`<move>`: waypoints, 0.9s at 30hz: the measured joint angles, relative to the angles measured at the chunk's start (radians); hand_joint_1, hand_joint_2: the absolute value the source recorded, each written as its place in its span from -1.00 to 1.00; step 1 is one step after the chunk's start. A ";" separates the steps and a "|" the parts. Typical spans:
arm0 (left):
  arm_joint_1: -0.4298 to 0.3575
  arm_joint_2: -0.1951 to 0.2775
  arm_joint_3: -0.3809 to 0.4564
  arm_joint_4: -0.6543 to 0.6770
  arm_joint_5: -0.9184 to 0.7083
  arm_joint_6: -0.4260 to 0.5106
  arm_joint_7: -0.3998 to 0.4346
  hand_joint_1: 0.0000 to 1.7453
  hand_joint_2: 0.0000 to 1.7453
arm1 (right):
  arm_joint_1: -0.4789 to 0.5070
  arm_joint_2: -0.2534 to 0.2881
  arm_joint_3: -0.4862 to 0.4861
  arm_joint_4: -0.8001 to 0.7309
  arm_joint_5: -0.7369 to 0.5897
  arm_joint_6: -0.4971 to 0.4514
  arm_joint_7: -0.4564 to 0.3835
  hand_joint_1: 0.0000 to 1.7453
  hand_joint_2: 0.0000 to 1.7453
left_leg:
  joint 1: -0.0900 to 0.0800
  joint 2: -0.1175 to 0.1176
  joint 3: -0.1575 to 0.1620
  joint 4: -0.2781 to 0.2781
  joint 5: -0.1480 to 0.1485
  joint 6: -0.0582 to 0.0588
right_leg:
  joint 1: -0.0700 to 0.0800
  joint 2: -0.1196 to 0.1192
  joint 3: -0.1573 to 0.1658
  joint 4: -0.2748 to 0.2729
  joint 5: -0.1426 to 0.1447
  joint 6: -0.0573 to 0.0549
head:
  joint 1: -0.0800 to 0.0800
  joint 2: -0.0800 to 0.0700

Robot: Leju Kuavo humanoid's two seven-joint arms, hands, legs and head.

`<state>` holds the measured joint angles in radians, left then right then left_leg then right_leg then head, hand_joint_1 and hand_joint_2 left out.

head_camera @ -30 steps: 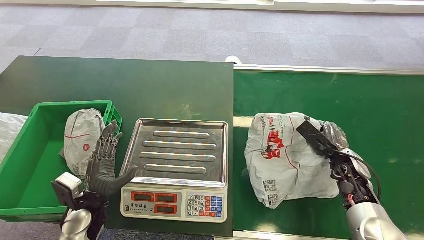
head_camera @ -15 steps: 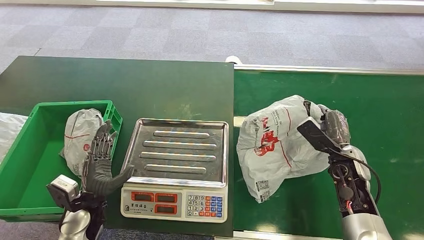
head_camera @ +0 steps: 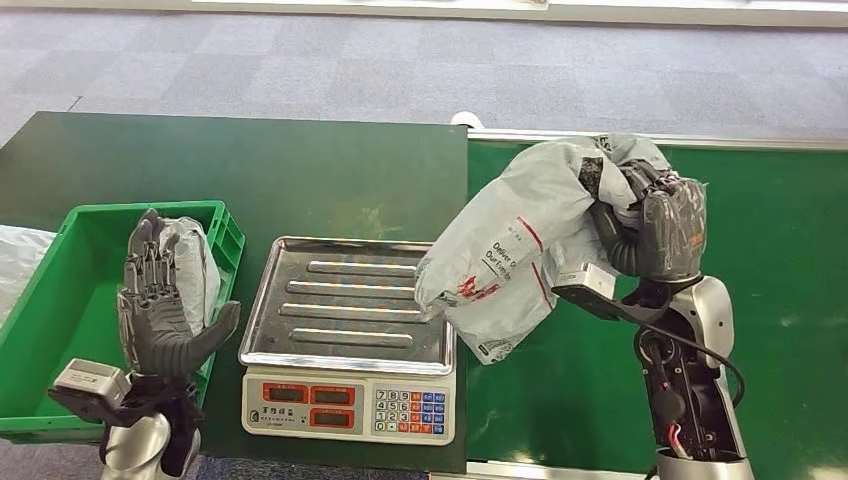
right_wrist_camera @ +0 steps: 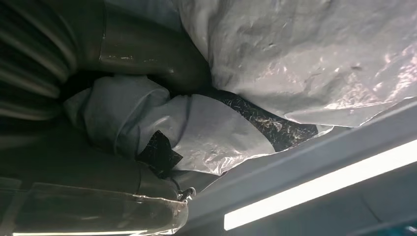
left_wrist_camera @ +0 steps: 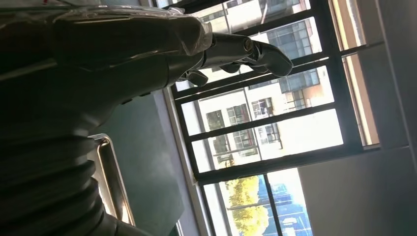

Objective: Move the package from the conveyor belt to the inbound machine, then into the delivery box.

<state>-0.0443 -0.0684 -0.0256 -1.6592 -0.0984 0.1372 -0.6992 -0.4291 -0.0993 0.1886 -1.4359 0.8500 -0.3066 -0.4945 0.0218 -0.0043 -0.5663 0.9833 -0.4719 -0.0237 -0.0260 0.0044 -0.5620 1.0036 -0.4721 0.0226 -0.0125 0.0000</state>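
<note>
While our right hand (head_camera: pixel 655 235) squeezes the top of the grey package (head_camera: pixel 520 245), the bag hangs in the air with nothing under it touching; its low end dangles over the right edge of the scale's shiny tray (head_camera: pixel 350 300), and the rest sits above the green conveyor belt (head_camera: pixel 770 250). Our left hand (head_camera: pixel 160 310) is raised with its fingers spread apart and holds nothing (it is up above the near side of the green box (head_camera: pixel 60 300)); another grey bag (head_camera: pixel 195 265) lies inside that box, behind our fingers.
</note>
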 joint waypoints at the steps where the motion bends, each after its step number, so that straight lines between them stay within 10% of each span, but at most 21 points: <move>1: 0.001 0.001 -0.006 -0.013 0.000 0.004 0.000 -1.00 1.00 | -0.007 0.003 0.007 -0.012 0.001 0.001 0.002 1.00 1.00 | 0.000 0.000 0.000 0.000 0.000 0.000 | 0.000 0.000 0.000 0.000 0.000 0.000 | 0.000 0.000; 18: 0.022 0.018 -0.061 -0.109 0.030 0.098 0.000 -1.00 1.00 | -0.251 0.048 0.082 -0.044 -0.060 -0.042 0.011 1.00 1.00 | 0.000 0.000 0.000 0.000 0.000 0.000 | 0.000 0.000 0.000 0.000 0.000 0.000 | 0.000 0.000; 27: 0.026 0.016 -0.075 -0.108 0.028 0.065 0.000 -1.00 1.00 | -0.392 0.144 0.226 0.202 0.009 0.081 0.010 1.00 1.00 | 0.001 0.002 0.000 0.000 0.000 0.000 | 0.001 0.000 0.000 0.000 0.000 0.000 | 0.000 0.000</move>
<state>-0.0187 -0.0523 -0.1010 -1.7667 -0.0707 0.2024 -0.6992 -0.8210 0.0449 0.4143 -1.2339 0.8587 -0.2252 -0.4847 0.0227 -0.0027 -0.5665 0.9832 -0.4714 -0.0238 -0.0251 0.0047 -0.5624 1.0040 -0.4720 0.0224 -0.0122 0.0000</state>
